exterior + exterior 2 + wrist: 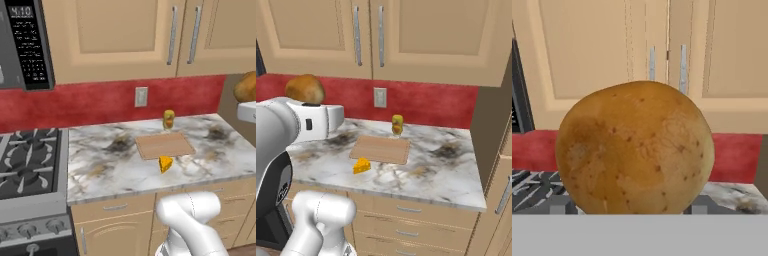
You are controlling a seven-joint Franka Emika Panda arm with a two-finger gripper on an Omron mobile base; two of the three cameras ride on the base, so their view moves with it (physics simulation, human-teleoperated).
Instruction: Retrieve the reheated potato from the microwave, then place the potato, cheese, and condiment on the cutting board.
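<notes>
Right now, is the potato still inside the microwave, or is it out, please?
Out: the potato is held in the gripper above the counter, away from the microwave.

microwave (22,45) | clock display reads 4:10 | button panel labels too small to read

Even, bright rendered light, soft low-resolution edges, faint shadows under the cheese (165,163) — no glare

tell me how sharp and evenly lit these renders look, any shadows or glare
Left base view: flat light, soft, microwave clock barely readable, cheese casts a small shadow. Right base view: the same, potato slightly blurred. Hand view: potato close and fuzzy, no glare.
</notes>
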